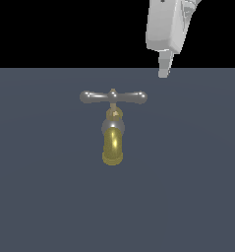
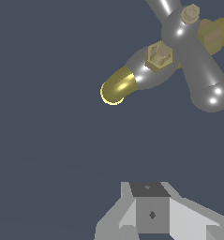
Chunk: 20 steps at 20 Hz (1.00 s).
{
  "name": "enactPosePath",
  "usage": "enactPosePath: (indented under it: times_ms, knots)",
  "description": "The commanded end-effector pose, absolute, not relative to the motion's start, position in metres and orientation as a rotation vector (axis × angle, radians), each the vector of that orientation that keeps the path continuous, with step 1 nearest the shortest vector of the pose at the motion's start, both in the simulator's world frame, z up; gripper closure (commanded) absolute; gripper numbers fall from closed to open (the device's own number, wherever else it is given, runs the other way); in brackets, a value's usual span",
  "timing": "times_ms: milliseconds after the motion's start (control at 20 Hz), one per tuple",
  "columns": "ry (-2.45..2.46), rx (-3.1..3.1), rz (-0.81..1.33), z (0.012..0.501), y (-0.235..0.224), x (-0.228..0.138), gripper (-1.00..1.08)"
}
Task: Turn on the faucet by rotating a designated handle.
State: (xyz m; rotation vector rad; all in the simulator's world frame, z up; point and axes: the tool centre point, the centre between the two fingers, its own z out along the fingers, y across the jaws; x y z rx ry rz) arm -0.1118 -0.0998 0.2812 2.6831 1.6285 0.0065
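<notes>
Glossy metal handle point(image 1: 113, 97) on the faucet point(image 1: 112, 130) looks rigid and slippery; a bulbous end is probably best pushed. Gripper point(image 1: 163, 72) hangs apart, opening can't be told.

A small faucet point(image 1: 112, 129) stands on a flat dark slate-grey table point(image 1: 40, 197), its shiny brass-gold curved spout point(image 1: 112, 147) pointing toward the camera below a short grey neck. Across its top lies the slim, glossy silver-grey crossbar handle point(image 1: 113, 97), level, with rounded bulbous ends and a small central knob. The white robot hand point(image 1: 164, 71) hangs above and toward the exterior view's right of the handle, apart from it; only one pale finger point(image 1: 164, 65) shows, so its spread cannot be judged.
</notes>
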Motion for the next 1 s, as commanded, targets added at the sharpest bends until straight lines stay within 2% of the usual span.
enactPosePath:
  times_ms: [0,950]
  knots:
    - [1.701,2.636,0.005,0.27,-0.1,-0.102,1.08]
    - [2.122,2.315,0.0,0.204,-0.085,-0.047,1.08]
